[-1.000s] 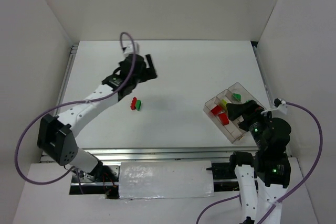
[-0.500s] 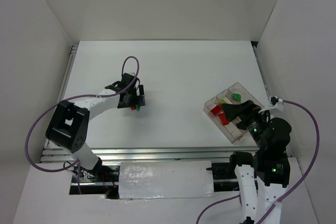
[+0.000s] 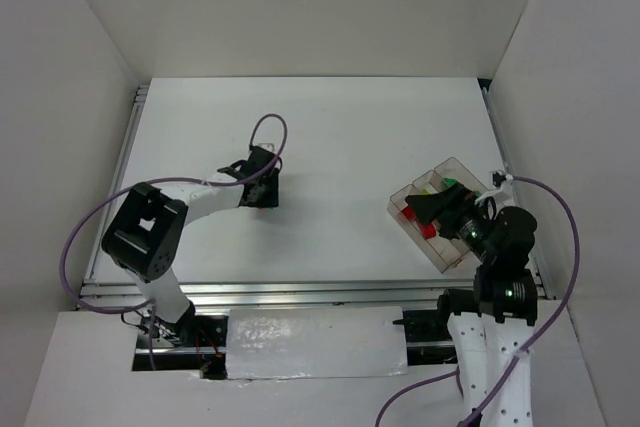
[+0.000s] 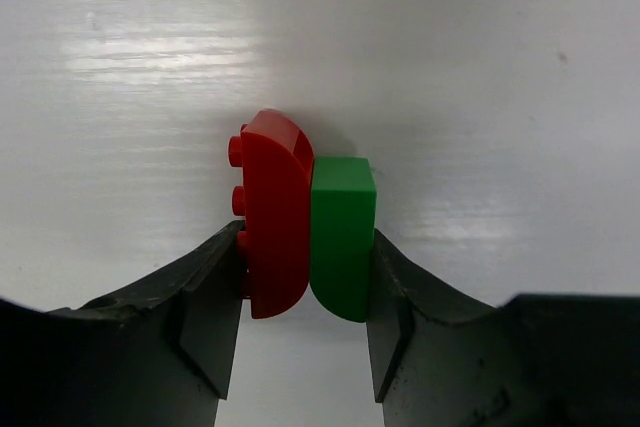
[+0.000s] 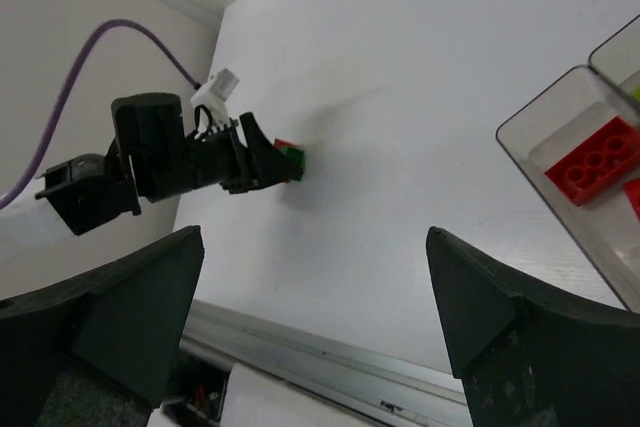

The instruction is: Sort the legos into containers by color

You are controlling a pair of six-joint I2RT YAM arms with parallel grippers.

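Note:
A red lego and a dark green lego lie pressed side by side on the white table. My left gripper is shut on the pair, one finger against each brick. From above, the left gripper hides both bricks. The clear three-compartment container sits at the right, holding red bricks, a green brick and a yellow-green one. My right gripper hovers open over the container, nothing between its fingers. The right wrist view shows a red brick in the end compartment.
White walls enclose the table on three sides. An aluminium rail runs along the near edge. Purple cables loop from both arms, one arching above the left wrist.
My left gripper came down from the back onto the red and green pair and closed on them. The right gripper shifted slightly left over the container and stays open.

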